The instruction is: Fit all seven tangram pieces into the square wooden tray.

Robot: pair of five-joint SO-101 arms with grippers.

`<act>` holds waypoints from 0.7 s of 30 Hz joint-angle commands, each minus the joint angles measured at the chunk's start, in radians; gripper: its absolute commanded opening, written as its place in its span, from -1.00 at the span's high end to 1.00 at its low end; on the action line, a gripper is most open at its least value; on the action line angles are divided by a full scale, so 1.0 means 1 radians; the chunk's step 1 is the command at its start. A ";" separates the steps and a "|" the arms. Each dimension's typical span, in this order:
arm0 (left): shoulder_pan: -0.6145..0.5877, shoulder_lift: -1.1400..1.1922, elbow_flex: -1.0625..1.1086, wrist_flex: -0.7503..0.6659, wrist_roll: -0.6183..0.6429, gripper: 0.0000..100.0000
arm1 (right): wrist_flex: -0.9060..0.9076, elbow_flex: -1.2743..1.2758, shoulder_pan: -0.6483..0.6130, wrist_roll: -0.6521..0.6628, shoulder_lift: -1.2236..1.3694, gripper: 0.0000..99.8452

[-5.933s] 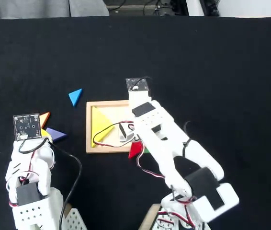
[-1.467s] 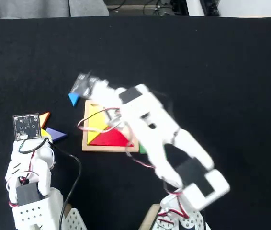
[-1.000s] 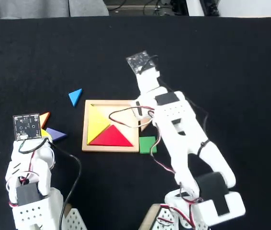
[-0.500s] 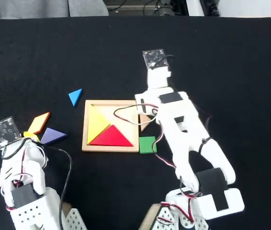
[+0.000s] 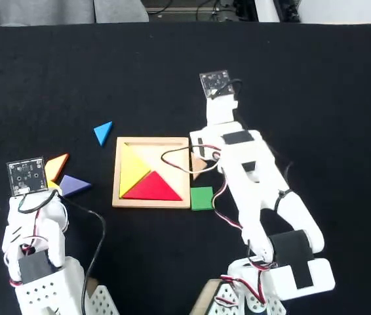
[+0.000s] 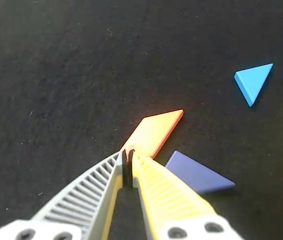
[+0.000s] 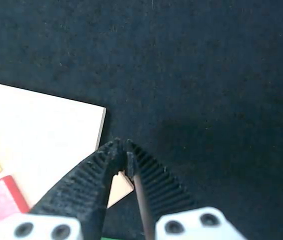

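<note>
High view, tray (image 5: 150, 140): lies mid-table; its far right part is bare wood.
Inside the tray: yellow triangle (image 5: 132, 172) fills the left part, red triangle (image 5: 151, 189) the near part; the two meet along a slanted edge.
Outside, right: green square (image 5: 202, 198) touches the tray's near right corner; a pale piece (image 7: 119, 187) lies just beside the right rim, under the right arm.
Outside, left: light blue triangle (image 5: 103, 132) off the far left corner; orange parallelogram (image 5: 56, 166) and dark blue triangle (image 5: 74, 186) nearer, just beside each other.
Left gripper (image 6: 127, 161): fingers pressed together on nothing, tips above the parallelogram's near end.
Right gripper (image 7: 125, 148): fingers together, empty, tips above the cloth beside the tray's right rim.
</note>
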 commanded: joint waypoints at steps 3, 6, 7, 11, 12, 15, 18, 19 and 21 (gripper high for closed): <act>0.047 -0.008 -0.140 0.155 -0.026 0.90 | -0.098 0.031 0.012 0.015 -0.005 0.98; 0.122 -0.005 -0.297 0.209 -0.100 0.90 | -0.112 0.041 0.012 0.015 -0.005 0.98; 0.147 -0.003 -0.343 0.216 -0.112 0.90 | -0.112 0.041 0.012 0.015 -0.005 0.98; 0.216 0.101 -0.495 0.221 -0.150 0.90 | -0.112 0.039 0.012 0.017 -0.005 0.98; 0.229 0.160 -0.527 0.216 -0.161 0.90 | -0.112 0.039 0.012 0.017 -0.005 0.98; 0.274 0.399 -0.653 0.215 -0.186 0.90 | -0.112 0.039 0.012 0.017 -0.005 0.98; 0.308 0.680 -0.800 0.186 -0.181 0.90 | -0.112 0.039 0.012 0.017 -0.005 0.98; 0.314 0.764 -0.846 0.169 -0.180 0.90 | -0.112 0.039 0.012 0.017 -0.005 0.98; 0.331 0.910 -0.944 0.146 -0.178 0.91 | -0.112 0.039 0.012 0.017 -0.005 0.98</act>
